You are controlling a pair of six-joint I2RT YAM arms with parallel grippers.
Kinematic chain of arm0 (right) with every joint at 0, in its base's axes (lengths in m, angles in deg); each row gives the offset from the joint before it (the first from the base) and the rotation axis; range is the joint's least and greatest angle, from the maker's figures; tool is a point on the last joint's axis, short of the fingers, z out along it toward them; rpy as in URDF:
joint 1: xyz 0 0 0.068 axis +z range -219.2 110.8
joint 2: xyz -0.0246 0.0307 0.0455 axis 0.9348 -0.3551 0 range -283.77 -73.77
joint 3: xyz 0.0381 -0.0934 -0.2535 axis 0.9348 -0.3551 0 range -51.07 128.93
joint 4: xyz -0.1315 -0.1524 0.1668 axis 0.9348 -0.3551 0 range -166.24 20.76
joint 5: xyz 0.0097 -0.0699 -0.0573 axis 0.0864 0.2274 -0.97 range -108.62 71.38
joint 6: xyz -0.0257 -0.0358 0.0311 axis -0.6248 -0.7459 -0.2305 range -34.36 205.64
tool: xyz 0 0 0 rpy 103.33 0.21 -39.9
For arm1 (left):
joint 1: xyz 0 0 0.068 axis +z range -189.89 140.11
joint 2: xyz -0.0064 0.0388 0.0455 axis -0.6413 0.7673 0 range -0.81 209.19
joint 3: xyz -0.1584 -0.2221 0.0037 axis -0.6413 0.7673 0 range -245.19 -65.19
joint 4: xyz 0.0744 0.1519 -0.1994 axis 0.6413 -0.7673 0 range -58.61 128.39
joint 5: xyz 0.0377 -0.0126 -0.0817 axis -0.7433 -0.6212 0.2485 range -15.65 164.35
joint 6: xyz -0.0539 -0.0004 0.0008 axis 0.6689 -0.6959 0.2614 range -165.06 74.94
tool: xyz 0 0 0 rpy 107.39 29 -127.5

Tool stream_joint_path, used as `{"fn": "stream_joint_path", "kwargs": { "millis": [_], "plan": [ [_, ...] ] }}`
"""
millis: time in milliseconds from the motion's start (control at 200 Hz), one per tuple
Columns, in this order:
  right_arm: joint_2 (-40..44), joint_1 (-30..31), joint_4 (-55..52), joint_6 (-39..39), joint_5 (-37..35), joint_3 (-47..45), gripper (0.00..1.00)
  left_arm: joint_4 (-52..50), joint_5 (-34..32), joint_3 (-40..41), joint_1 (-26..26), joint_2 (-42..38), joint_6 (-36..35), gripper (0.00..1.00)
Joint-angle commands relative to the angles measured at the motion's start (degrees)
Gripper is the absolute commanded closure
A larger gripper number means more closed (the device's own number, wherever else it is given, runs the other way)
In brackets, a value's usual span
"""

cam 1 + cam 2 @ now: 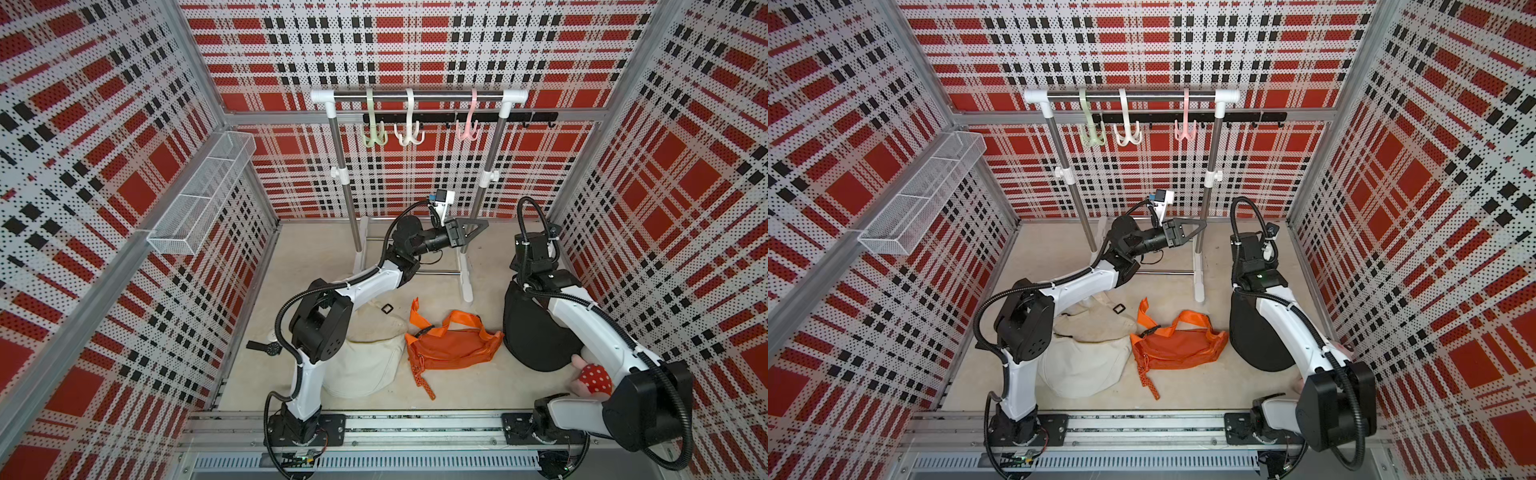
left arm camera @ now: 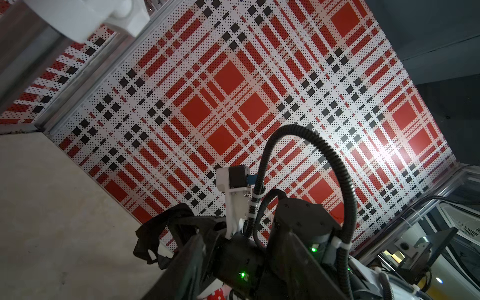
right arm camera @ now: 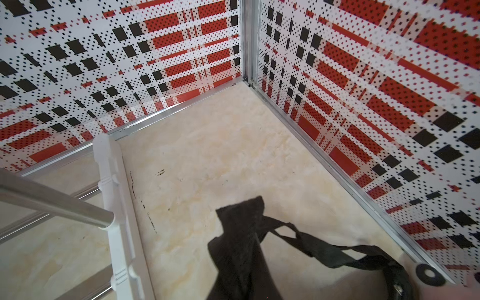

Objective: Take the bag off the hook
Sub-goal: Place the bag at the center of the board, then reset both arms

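Found black bag [image 1: 536,332] off the hooks [image 1: 409,135], slumped on tabletop [image 1: 457,395] directly beneath right tool [image 2: 192,231], strap [image 3: 324,249] leading up into it. Read right tool as pressed together on that strap; left tool [image 1: 478,227] spread, empty, farther off by rack upright [image 1: 482,199]. Judge release to be right arm's job.

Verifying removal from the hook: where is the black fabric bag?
In a top view the black fabric bag sits on the floor on the robot's right, under the right arm, beside the orange nylon bag.
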Motion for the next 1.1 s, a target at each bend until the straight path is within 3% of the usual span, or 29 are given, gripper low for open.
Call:
{"fn": "stream_joint_path", "kwargs": {
  "millis": [0,60,135,190,266,311,531,707,837,957,1092],
  "plan": [
    [-2.46,-0.99,5.9,-2.05,2.95,-0.74,1.0,1.0,0.25,-0.39,-0.06,-1.24,-1.06,0.46],
    [-4.22,-1.36,6.66,-2.15,4.54,-0.57,0.97,0.95,0.25,-0.11,0.05,-1.27,-1.05,0.46],
    [-5.65,-1.72,7.39,-2.23,6.3,-0.02,0.74,0.76,-0.04,0.53,0.22,-1.7,-1.4,0.46],
    [-6.15,-1.94,7.33,-2.15,6.99,0.51,0.63,0.31,-0.28,0.84,0.46,-1.83,-1.66,0.46],
    [-6.25,-1.98,6.64,-1.59,7.09,1.22,0.37,-0.29,-0.62,0.96,0.74,-1.92,-2.02,0.46],
    [-6.16,-1.99,5.96,-1.37,7.04,1.65,0.3,-0.77,-0.93,1.23,0.86,-1.91,-2.19,0.46],
    [-3.61,-1.99,2.91,-2.12,7.62,3.58,0.23,-1.3,-2.17,3.83,2.43,-4.06,-2.79,0.46],
    [-0.06,-2.07,3.74,-5.31,8.13,3.97,0.23,-2.75,-6.51,12.29,7.61,-14.19,-7.24,0.46],
    [2.39,-2.24,13.34,-10.87,4.52,-2.33,0.15,-10.06,-17.02,23.96,14.77,-27.85,-17.6,0.44],
    [3.78,-2.65,28.83,-20.91,2.37,-11.92,0.11,-15.81,-29.98,35.42,22.45,-40.8,-26.17,0.33],
    [2.44,-3.59,46.31,-31.21,1.67,-22.16,0.09,-19.35,-40.9,46.01,34.76,-51.26,-31.32,0.24]
  ]
}}
